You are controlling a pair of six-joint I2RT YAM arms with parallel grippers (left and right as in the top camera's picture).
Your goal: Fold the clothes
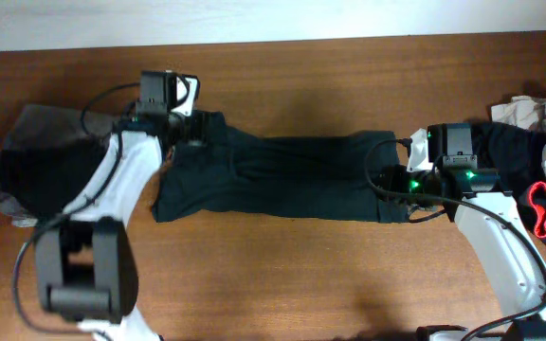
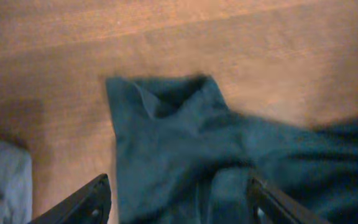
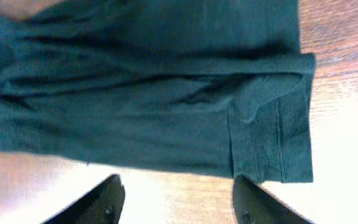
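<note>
Left end effector (image 2: 176,193) and right end effector (image 3: 178,186), both released and empty, hover over opposite ends of the black T-shirt (image 1: 282,175), a lengthwise-folded band on the tabletop (image 1: 301,275). Likely next: grip one end, fold across.

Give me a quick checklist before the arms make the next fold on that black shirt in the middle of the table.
1. Left jaws open, holding nothing: ok.
2. Right jaws open, holding nothing: ok.
3. Black T-shirt lies as one long strip on the table: ok.
4. Strip's left end flat: not ok, a bunched corner stands up there.
5. Strip apart from the left pile and the right pile: cannot tell, the arms cover both gaps.
</note>
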